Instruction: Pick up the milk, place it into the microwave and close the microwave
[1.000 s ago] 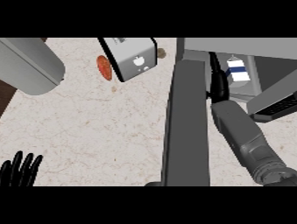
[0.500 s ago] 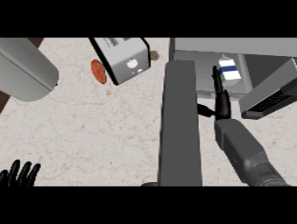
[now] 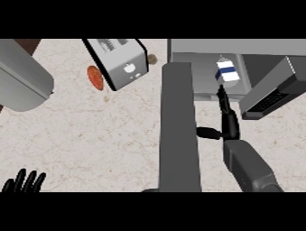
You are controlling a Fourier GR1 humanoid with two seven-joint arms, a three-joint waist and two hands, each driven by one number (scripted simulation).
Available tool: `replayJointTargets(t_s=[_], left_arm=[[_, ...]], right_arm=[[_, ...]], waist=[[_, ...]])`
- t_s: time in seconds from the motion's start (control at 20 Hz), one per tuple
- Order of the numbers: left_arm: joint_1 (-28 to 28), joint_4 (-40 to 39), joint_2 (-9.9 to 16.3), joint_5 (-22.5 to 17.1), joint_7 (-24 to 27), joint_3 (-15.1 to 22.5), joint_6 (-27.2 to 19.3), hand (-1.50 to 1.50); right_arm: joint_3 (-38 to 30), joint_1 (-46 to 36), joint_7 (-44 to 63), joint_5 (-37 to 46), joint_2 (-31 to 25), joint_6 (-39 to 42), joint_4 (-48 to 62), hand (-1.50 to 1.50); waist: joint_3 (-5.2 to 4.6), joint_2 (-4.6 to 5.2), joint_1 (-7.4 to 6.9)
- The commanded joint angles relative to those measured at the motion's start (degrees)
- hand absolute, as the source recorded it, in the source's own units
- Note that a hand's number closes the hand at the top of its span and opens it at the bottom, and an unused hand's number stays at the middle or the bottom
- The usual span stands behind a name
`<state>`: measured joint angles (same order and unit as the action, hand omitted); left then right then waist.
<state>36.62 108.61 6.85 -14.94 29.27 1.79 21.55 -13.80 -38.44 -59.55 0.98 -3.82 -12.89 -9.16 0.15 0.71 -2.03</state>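
Head view: the boxy white-and-blue milk carton (image 3: 227,72) stands inside the grey microwave (image 3: 202,49). Just below the microwave, the right robot hand (image 3: 223,101) has straight, released fingers. Far left, on the speckled stone desk (image 3: 102,131), the left robot hand (image 3: 24,184) rests, fingers spread.

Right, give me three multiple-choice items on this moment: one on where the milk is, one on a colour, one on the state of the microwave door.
1. Where is the milk carton?
A. Inside the microwave
B. Beside the toaster
C. In the left hand

2. What colour is the band on the carton?
A. Red
B. Blue
C. Green

3. How does the microwave door stand?
A. Shut
B. Missing
C. Open

Key: 1 A, the carton stands upright in the cavity, just beyond the right hand. 2 B, a blue band crosses its white face. 3 C, the door juts out towards the viewer and the cavity is exposed.
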Motion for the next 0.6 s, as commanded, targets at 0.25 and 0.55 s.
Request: replayJointTargets(t_s=[0.25, 0.55], left_arm=[[1.3, 0.5, -1.5, 6.3, -1.9, 4.6, -1.0, -1.50], [-4.5, -2.7, -1.5, 4.8, -5.1, 4.1, -0.8, -1.50]], right_arm=[[2.9, 10.1, -6.1, 1.2, -0.9, 9.7, -4.5, -1.50], [3.5, 18.2, -4.6, -0.4, -1.3, 10.0, -13.0, -1.50]], waist=[[-0.13, -0.76, 1.74], [-0.22, -1.01, 2.81]])
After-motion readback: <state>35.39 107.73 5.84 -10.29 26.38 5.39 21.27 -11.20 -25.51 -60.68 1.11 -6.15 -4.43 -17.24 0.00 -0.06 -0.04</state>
